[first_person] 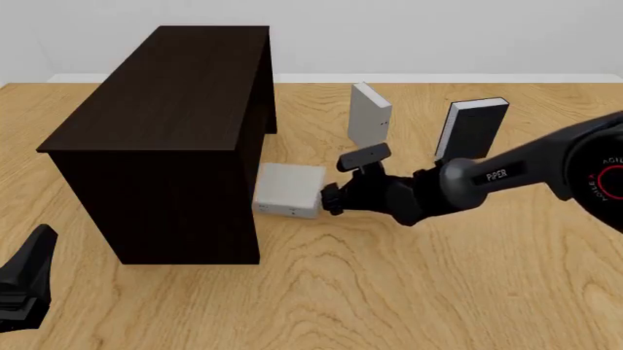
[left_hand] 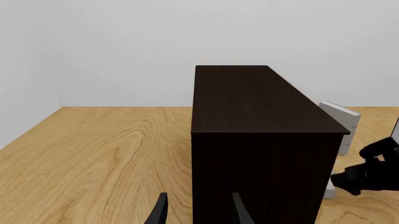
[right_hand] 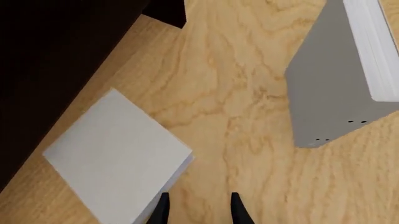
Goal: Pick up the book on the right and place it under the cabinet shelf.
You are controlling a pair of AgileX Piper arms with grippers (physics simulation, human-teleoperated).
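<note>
On wood-grain table (first_person: 409, 292): three hardcover books, one boxy dark-brown cabinet shelf (first_person: 165, 138). Task's light grey book (first_person: 289, 189) lies flat against the cabinet's base; second grey book (first_person: 369, 115) and black-covered book (first_person: 471, 128) stand upright. Right gripper (first_person: 331, 200) sits at flat book's edge, fingers slightly apart, holding nothing; left gripper (left_hand: 198, 210) parted, empty.

Cabinet shelf (first_person: 165, 138) sits left-centre on the surface (first_person: 409, 292); the book (first_person: 290, 189) lies flat just right of it, w/ one edge at or under its right side. Right hand (first_person: 331, 198) is at the book's right edge, left hand (first_person: 25, 288) near-left, in front of cabinet. Second book (first_person: 369, 113) stands upright behind, another upright book (first_person: 471, 127) right of that.
</note>
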